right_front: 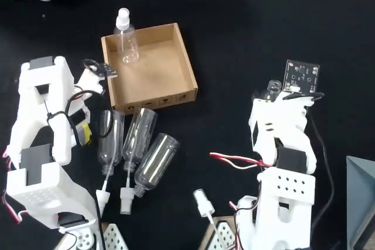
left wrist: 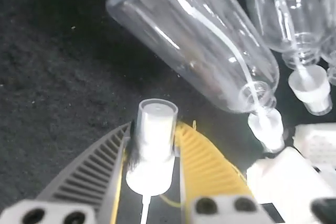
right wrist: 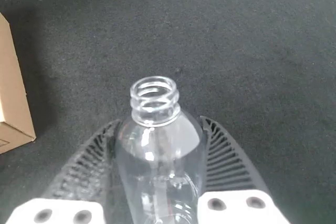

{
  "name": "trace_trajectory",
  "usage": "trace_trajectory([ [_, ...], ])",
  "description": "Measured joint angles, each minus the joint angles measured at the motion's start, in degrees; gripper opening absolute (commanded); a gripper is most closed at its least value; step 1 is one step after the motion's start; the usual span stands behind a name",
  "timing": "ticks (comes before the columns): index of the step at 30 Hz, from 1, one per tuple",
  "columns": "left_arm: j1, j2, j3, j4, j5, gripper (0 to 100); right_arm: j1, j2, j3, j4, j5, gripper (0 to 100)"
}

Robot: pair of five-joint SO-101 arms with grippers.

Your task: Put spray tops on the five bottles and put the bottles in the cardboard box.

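The left hand point(left wrist: 153, 129) pinches a spray top point(left wrist: 152, 150) while the right hand point(right wrist: 160, 123) grips an uncapped bottle point(right wrist: 155, 100) below its neck — apparently so top can meet mouth.

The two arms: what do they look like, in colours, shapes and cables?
The left arm and right arm are blocky white shells with black motor blocks. Red and white wires run by the right one; black cable loops on the left. The left gripper has one grey and one yellow ribbed finger; the right gripper has two dark ribbed ones.
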Motion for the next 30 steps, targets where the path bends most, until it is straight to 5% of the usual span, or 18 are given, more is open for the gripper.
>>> trace_trajectory([
  [14,0.09,-0.88,-5.63,2.37,8.88,3,0.0,0.0,0.0,0.0,0.0,7.8],
  [30,2.73,-22.07,3.08,-1.85,20.66,3,0.0,0.0,0.0,0.0,0.0,7.7],
])
